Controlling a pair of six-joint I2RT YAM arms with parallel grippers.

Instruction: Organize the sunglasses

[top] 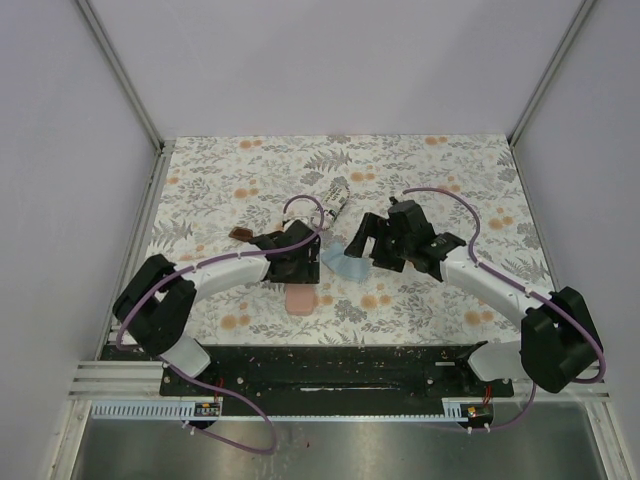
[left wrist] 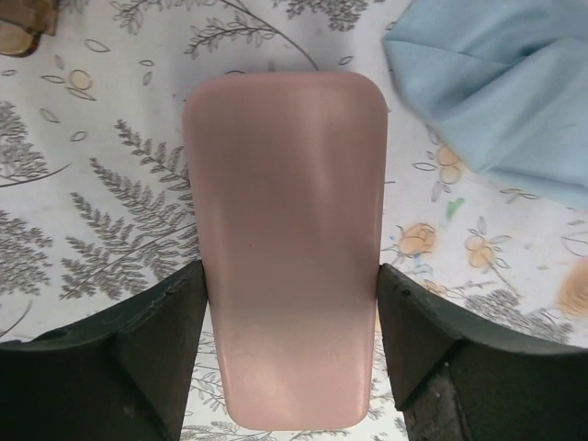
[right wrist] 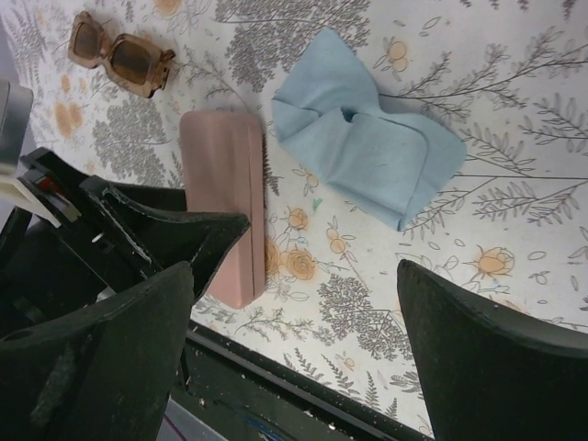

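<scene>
The brown-framed sunglasses (top: 240, 235) lie folded on the floral table, left of my left gripper; they also show in the right wrist view (right wrist: 119, 55) and at the top left corner of the left wrist view (left wrist: 18, 28). The white-framed sunglasses are out of view. A pink oblong case (left wrist: 285, 230) lies flat on the table (top: 300, 299), closed. My left gripper (left wrist: 291, 276) stands over it, one finger against each long side. My right gripper (right wrist: 296, 266) is open and empty, held above the table to the right of the case (right wrist: 220, 193).
A crumpled light blue cloth (top: 345, 263) lies between the two grippers, right of the case (right wrist: 367, 138). A white pouch (top: 333, 197) with dark markings lies further back at mid-table. The table's black front rail (right wrist: 276, 377) runs just near the case's end.
</scene>
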